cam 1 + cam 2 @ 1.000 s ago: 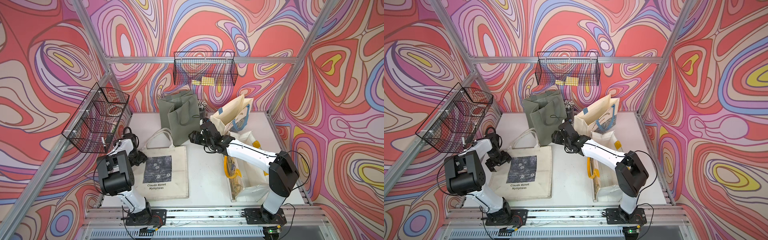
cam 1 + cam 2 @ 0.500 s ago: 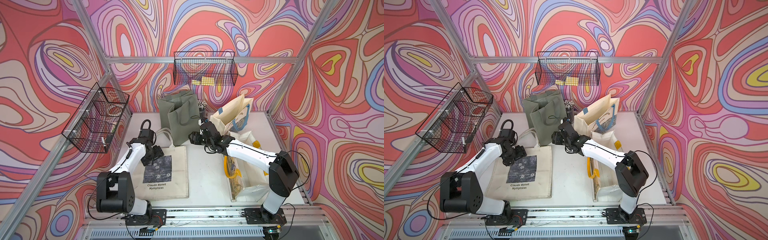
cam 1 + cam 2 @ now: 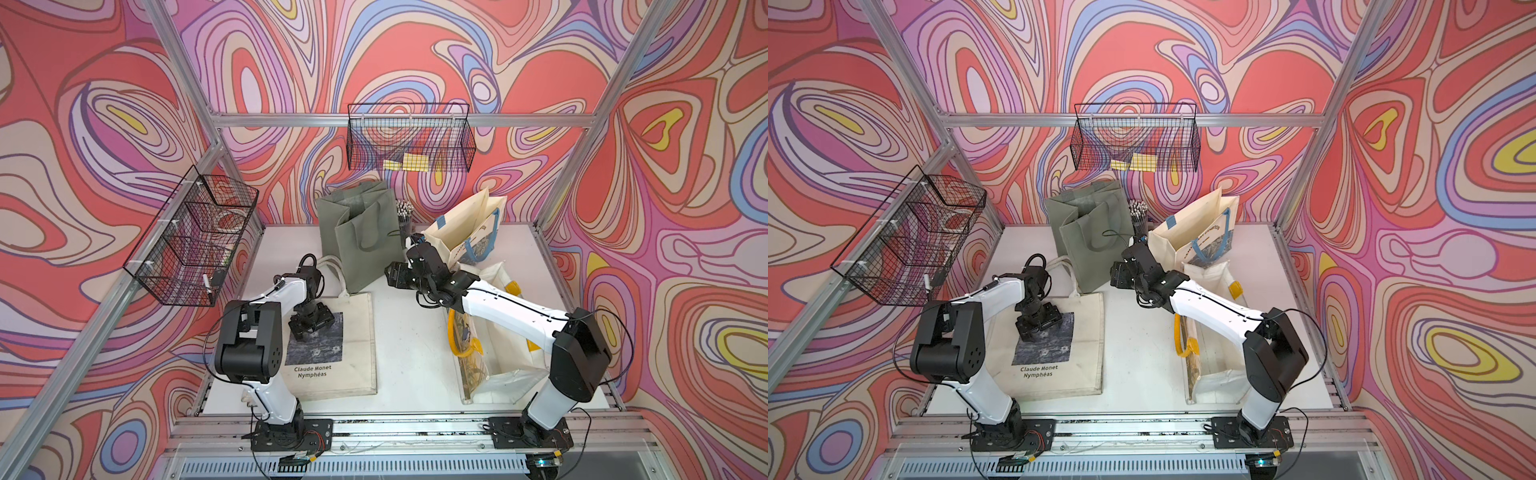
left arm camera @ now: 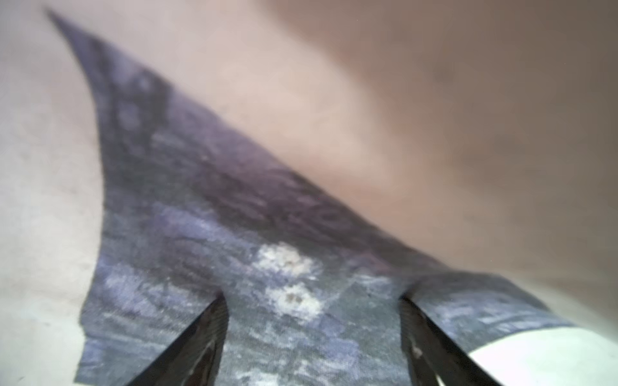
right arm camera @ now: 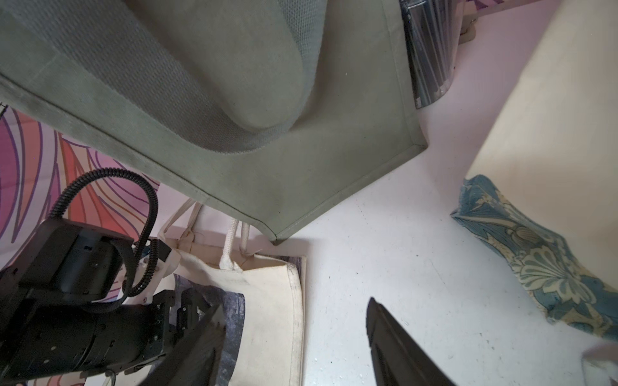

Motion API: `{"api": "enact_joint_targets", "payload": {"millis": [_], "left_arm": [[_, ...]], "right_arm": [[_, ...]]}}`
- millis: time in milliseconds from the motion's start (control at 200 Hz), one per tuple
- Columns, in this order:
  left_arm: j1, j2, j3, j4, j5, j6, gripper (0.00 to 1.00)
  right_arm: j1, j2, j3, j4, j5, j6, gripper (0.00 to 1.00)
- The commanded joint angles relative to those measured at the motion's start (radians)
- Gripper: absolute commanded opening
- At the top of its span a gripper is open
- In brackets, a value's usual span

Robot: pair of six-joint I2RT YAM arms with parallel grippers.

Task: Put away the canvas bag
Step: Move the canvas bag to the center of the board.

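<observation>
The canvas bag (image 3: 353, 332) (image 3: 1084, 332), cream with a dark blue picture and the words "Claude Monet Nymphéas", lies flat on the white table at the left front, handles toward the back. My left gripper (image 3: 311, 324) (image 3: 1038, 322) points down over the top of the picture, open. In the left wrist view the gripper (image 4: 311, 297) stands close over the blurred print (image 4: 200, 200) with nothing between its fingers; contact cannot be told. My right gripper (image 3: 392, 274) (image 3: 1115, 274) hangs open beside the bag's far right corner. In the right wrist view the gripper (image 5: 294, 307) spans the canvas bag's edge (image 5: 267, 300).
A green bag (image 3: 365, 237) stands behind the canvas bag, over its handles. A pencil cup (image 3: 404, 216) and a cream bag with blue handles (image 3: 469, 232) stand at the back. A white bag with yellow handles (image 3: 486, 353) lies at the right. Wire baskets hang on the back wall (image 3: 409, 141) and left wall (image 3: 195, 237).
My left arm has swung from the bag's left edge to over the printed picture. The right gripper has stayed beside the green bag and opened a little wider.
</observation>
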Motion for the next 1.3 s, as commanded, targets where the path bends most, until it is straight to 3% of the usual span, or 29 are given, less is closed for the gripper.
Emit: {"api": "enact_joint_targets", "payload": {"millis": [0, 260, 551, 681, 906, 1102, 1202, 1297], "left_arm": [[0.009, 0.081, 0.057, -0.008, -0.150, 0.045, 0.82], [0.122, 0.192, 0.130, -0.053, -0.165, 0.206, 0.80], [0.219, 0.182, 0.157, -0.081, -0.262, 0.359, 0.78], [0.235, 0.140, 0.163, -0.084, -0.264, 0.365, 0.79], [0.168, -0.154, 0.127, 0.010, -0.168, 0.405, 0.82], [-0.030, -0.408, 0.062, 0.243, -0.132, 0.530, 0.87], [-0.048, -0.464, 0.020, 0.445, -0.070, 0.534, 0.89], [-0.048, -0.426, 0.039, 0.565, -0.027, 0.552, 0.89]], "right_arm": [[-0.010, 0.006, 0.005, -0.027, 0.010, -0.005, 0.71], [-0.038, 0.031, 0.029, -0.048, -0.009, 0.000, 0.71], [-0.047, 0.066, 0.059, -0.059, -0.046, -0.014, 0.71], [-0.047, 0.062, 0.059, -0.059, -0.047, -0.024, 0.71], [-0.047, 0.026, 0.063, -0.085, -0.044, -0.080, 0.71], [-0.048, -0.037, 0.046, -0.112, -0.030, -0.158, 0.71], [-0.049, -0.074, 0.028, -0.125, -0.029, -0.180, 0.71], [-0.049, -0.110, 0.001, -0.125, -0.040, -0.185, 0.72]]}}
